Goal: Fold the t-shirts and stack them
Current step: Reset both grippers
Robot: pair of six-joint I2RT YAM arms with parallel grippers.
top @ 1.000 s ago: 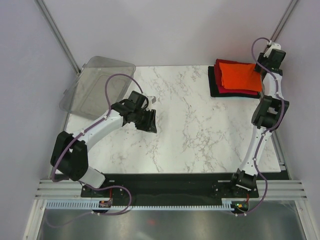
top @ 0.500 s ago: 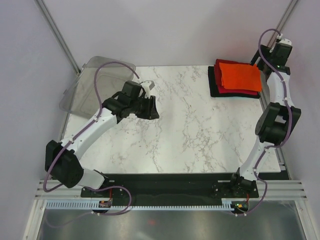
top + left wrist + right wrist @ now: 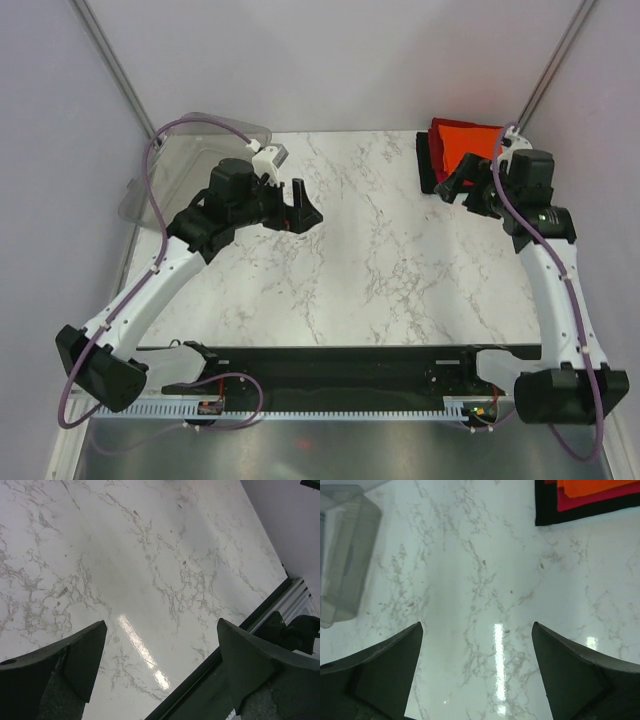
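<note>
The folded t-shirts lie stacked at the table's back right corner. The bright orange one [image 3: 458, 139] is on top, over a red one [image 3: 600, 501] and a black one [image 3: 427, 168] at the bottom. In the right wrist view the stack's edge shows at the top right, the orange shirt [image 3: 590, 485] uppermost. My right gripper [image 3: 458, 180] hovers just in front of the stack, hiding part of it, open and empty [image 3: 477, 630]. My left gripper [image 3: 305, 205] hangs over the left middle of the table, open with nothing between its fingers [image 3: 162, 627].
A clear plastic bin [image 3: 190, 165] lies tilted at the back left corner, also seen as the bin [image 3: 342, 550] in the right wrist view. The marble table [image 3: 380, 260] ends in a black front strip [image 3: 210, 680]. Grey walls close in both sides.
The right arm swung from the stack's right end to in front of it, and its jaws opened wide. The left arm rose and moved towards the back, its jaws opening wider.
</note>
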